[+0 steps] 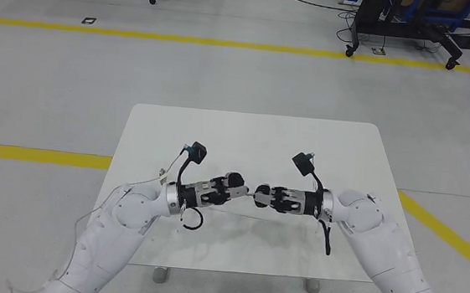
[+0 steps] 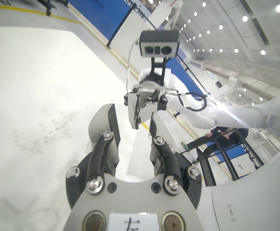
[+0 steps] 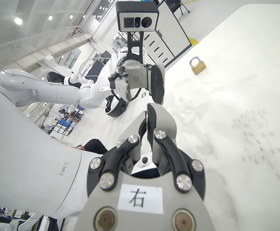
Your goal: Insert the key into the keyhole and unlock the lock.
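Key [image 2: 135, 122] clenched in right fingers [image 3: 162, 125], left fingers [image 2: 102, 128] released, padlock [image 3: 198, 66] well apart

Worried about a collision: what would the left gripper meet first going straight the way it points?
Probably the right gripper, shut on a thin key, facing it tip to tip; depth is unclear.
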You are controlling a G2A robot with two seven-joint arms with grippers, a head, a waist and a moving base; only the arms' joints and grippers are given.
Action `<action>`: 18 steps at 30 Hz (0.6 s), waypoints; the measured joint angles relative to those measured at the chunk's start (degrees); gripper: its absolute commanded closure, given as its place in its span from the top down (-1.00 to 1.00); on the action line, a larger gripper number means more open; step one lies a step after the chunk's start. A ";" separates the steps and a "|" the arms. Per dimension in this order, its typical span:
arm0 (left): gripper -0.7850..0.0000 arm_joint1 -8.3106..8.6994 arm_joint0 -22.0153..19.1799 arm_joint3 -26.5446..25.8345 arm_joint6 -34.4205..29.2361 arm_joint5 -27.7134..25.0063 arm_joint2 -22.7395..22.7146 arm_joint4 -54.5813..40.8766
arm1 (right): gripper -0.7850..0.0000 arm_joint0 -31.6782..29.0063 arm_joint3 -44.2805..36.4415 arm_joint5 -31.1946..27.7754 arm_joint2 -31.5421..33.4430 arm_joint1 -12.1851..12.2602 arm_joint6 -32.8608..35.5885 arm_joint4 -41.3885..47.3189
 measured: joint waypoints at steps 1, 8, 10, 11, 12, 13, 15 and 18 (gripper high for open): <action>1.00 0.08 0.31 -0.26 1.34 0.06 -0.69 0.43 | -1.00 -0.29 -0.03 -0.43 0.38 0.09 -0.64 -0.14; 1.00 2.18 4.97 -9.86 6.56 5.56 -10.70 14.94 | -1.00 -4.42 -0.49 -3.82 4.71 0.97 -7.81 -2.74; 1.00 2.99 6.99 -14.64 5.01 6.96 -14.56 18.09 | -1.00 -5.71 -0.96 -4.49 5.69 1.15 -9.75 -3.75; 1.00 3.52 8.33 -17.97 3.19 7.84 -17.15 19.95 | -1.00 -6.57 -1.27 -4.99 6.35 1.25 -11.09 -4.47; 1.00 3.90 9.28 -20.40 1.46 8.52 -19.00 21.36 | -1.00 -7.20 -1.47 -5.39 6.84 1.32 -12.15 -4.99; 1.00 4.27 10.16 -22.73 -0.50 9.29 -20.75 22.93 | -1.00 -7.80 -1.64 -5.80 7.35 1.38 -13.27 -5.53; 1.00 5.06 11.82 -27.72 -5.85 11.17 -24.15 27.75 | -1.00 -9.03 -1.92 -6.65 8.58 1.47 -16.19 -7.08; 1.00 6.02 13.22 -33.19 -14.90 12.53 -25.86 38.21 | -1.00 -10.46 -2.98 -7.61 9.99 1.40 -21.08 -9.86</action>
